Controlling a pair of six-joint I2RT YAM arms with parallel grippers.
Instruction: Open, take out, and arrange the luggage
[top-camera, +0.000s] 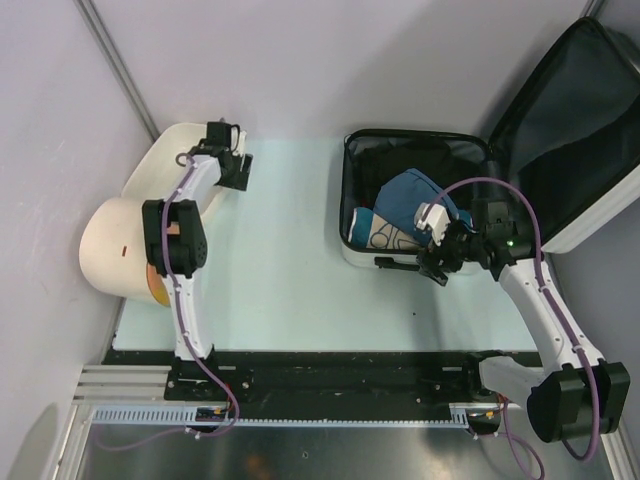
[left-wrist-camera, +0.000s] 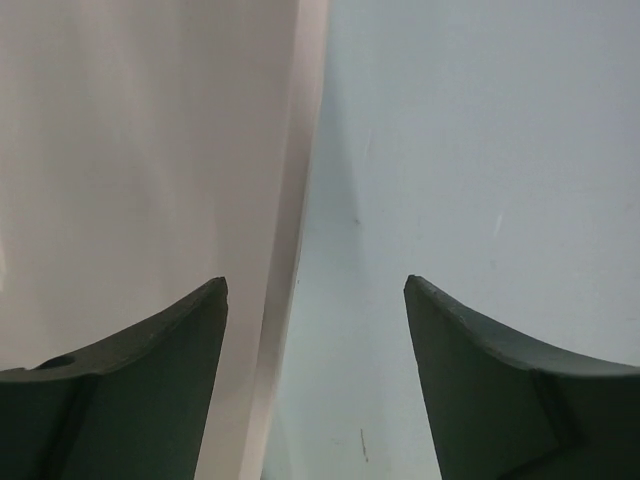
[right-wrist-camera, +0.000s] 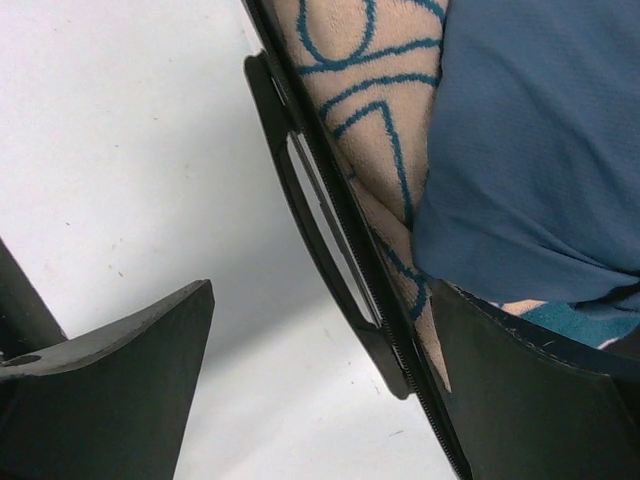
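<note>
The luggage (top-camera: 347, 200) lies open at the right of the table, its dark-lined lid (top-camera: 570, 120) leaning back to the right. Inside lie a blue cloth (top-camera: 415, 192) and a cream cloth with blue lines (top-camera: 385, 232). My right gripper (top-camera: 445, 262) is open and straddles the near rim. In the right wrist view (right-wrist-camera: 322, 285) one finger is over the table and the other is over the cloths (right-wrist-camera: 370, 100), with the black handle (right-wrist-camera: 300, 190) between them. My left gripper (top-camera: 238, 165) is open and empty at the far left.
A cream plastic tub (top-camera: 165, 160) stands at the far left; its edge (left-wrist-camera: 130, 150) is under my left gripper (left-wrist-camera: 315, 282). A cream cylinder with an orange end (top-camera: 115, 245) lies beside the left arm. Pale walls close in the table.
</note>
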